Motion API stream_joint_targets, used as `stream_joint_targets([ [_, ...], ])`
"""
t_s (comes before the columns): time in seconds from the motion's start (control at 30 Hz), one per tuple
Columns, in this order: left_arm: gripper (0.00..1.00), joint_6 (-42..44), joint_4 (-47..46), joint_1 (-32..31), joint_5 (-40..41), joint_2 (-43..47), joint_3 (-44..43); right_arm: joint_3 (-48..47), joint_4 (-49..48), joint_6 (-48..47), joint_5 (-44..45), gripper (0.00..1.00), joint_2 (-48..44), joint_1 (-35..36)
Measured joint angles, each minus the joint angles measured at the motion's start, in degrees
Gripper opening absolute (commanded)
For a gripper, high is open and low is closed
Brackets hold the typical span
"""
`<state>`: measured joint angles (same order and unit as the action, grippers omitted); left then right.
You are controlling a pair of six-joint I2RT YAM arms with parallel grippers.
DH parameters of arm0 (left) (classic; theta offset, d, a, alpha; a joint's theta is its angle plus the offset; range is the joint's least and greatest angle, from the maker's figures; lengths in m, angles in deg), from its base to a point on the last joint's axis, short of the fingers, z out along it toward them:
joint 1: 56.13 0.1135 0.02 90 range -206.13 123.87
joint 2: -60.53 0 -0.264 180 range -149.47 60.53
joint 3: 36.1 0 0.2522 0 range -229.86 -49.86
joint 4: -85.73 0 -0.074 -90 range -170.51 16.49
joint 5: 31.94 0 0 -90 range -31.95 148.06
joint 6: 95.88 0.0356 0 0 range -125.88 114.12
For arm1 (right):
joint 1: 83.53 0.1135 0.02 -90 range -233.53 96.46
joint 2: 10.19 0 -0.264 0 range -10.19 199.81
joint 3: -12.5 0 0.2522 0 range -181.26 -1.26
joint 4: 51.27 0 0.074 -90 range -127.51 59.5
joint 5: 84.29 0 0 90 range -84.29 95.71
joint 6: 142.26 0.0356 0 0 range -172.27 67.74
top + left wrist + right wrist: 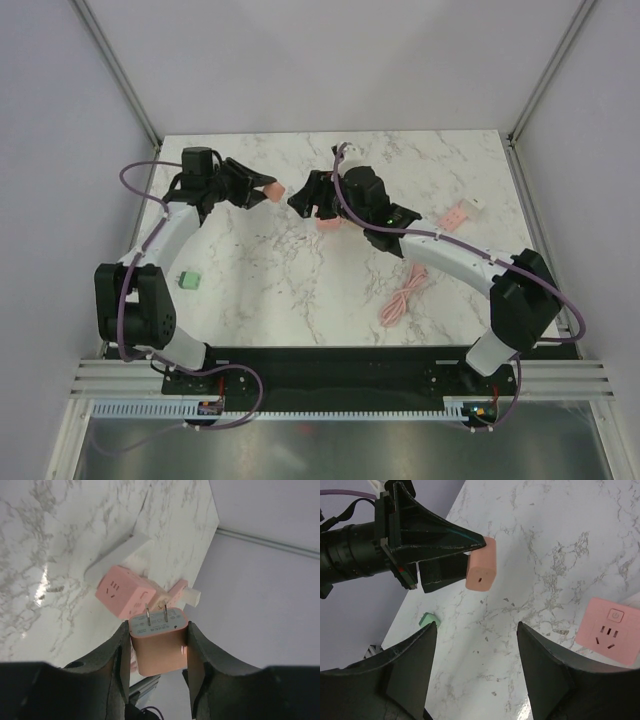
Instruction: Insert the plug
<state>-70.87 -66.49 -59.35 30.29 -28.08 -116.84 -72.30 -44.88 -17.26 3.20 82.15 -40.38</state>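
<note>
When we look down from the top camera, we find the left gripper [258, 189] raised over the marble table [300, 290], at about ten o'clock from the table's middle. Its fingers are pinching the pink plug [270, 189]. The right gripper [300, 200] faces it from three o'clock, near but apart. The pink socket cube [328, 225] lies just beside the right gripper, at its five o'clock. A pink-and-white adapter [458, 214] sits toward three o'clock of the table, a coiled pink cable [400, 300] at five o'clock, and a small green block [188, 280] at eight o'clock.

From the left wrist, we see the plug [159, 647] clamped between two dark fingers [112, 655]. Its two metal prongs point to twelve o'clock — bare, touching nothing. The socket cube [125, 592] lies beyond the plug at eleven o'clock, with a slotted face toward us.

From the right wrist, the right gripper [477, 630] stands spread wide, with only marble between its fingers. At twelve o'clock the plug [481, 570] hangs in the left gripper's fingers [440, 532], showing us a face with one small hole. The socket cube [610, 630] rests at three o'clock — slots and power button facing us. The green block [427, 619] is at nine o'clock.
</note>
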Motion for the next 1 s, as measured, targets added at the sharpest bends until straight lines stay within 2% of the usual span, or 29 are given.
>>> stream_joint_targets([
  [0.27,0.02,-6.5,-3.7,-6.7,-0.9,4.7,3.8,-0.3,-1.7,3.1,9.1,0.67,1.5,4.7],
  [0.57,0.02,-10.6,-6.0,-8.9,-0.9,8.1,4.8,-1.2,-1.2,4.9,16.6,0.58,1.5,6.4],
  [0.67,0.02,-11.7,-6.1,-9.4,-0.9,8.7,5.7,-1.4,-1.2,5.3,18.0,0.44,1.6,6.4],
  [0.7,0.02,-12.0,-6.1,-9.5,-0.9,8.9,5.9,-1.4,-1.2,5.3,18.4,0.34,1.6,6.4],
  [0.77,0.02,-12.3,-6.1,-9.7,-0.5,9.2,6.1,-1.6,-1.2,5.6,19.1,0.26,1.7,6.4],
  [0.8,0.08,-12.4,-6.2,-9.8,-0.5,9.2,6.1,-1.6,-1.4,5.6,19.3,0.19,1.8,6.4],
  [0.83,0.26,-12.4,-6.4,-9.7,-0.4,9.2,6.1,-1.7,-1.7,5.2,19.4,0.14,1.9,6.4],
  [0.87,0.39,-12.4,-6.5,-9.7,-0.2,9.2,6.1,-1.7,-2.0,5.0,19.4,0.09,2.1,6.4],
  [0.9,0.63,-12.4,-6.5,-9.7,0.0,9.2,6.1,-1.7,-2.3,4.7,19.3,0.0,2.3,6.4],
  [0.97,0.78,-12.2,-6.4,-9.7,0.0,9.2,6.1,-2.0,-3.0,4.0,19.1,0.0,2.6,6.4],
  [1.0,0.8,-12.0,-6.4,-9.9,-0.4,9.2,6.0,-2.2,-3.0,3.5,18.9,0.0,2.7,6.4],
])
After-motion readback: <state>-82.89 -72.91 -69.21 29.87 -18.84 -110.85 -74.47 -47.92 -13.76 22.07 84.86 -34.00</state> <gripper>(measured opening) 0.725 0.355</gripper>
